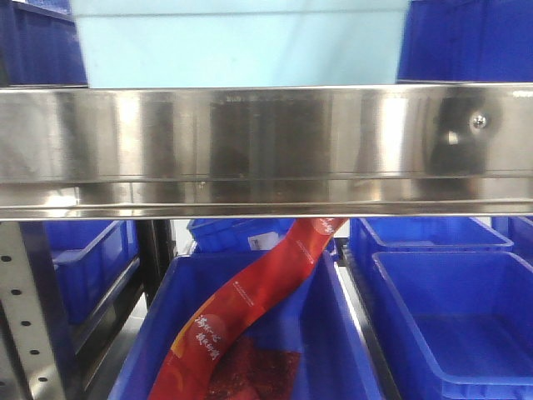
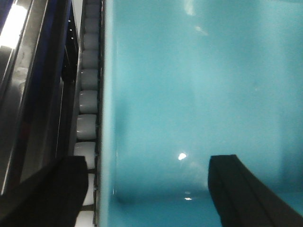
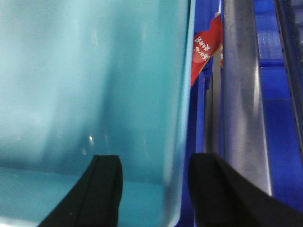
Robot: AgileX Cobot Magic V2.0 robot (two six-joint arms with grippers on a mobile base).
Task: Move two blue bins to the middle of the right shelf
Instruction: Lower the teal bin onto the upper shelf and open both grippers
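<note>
Black fingers [image 2: 244,189] of the left gripper [image 2: 147,194] fill the bottom of its wrist view, one on each side of a pale turquoise bin's [image 2: 199,94] wall, with a row of white rollers [image 2: 87,101] just outside it. The right gripper [image 3: 154,191] does the same on the opposite wall [image 3: 182,118], jaws set narrow around the rim; whether the pads actually press the plastic I can't tell on either side. From the front, that light bin [image 1: 237,42] sits just above the shiny front rail [image 1: 266,146] of the right shelf middle, so I'd say it is being carried onto, or set down on, that level. Below hang darker blue bins [image 1: 450,325], one holding a red packet [image 1: 250,317]. Next comes sliding it fully in, level, then both grippers letting go.
</note>
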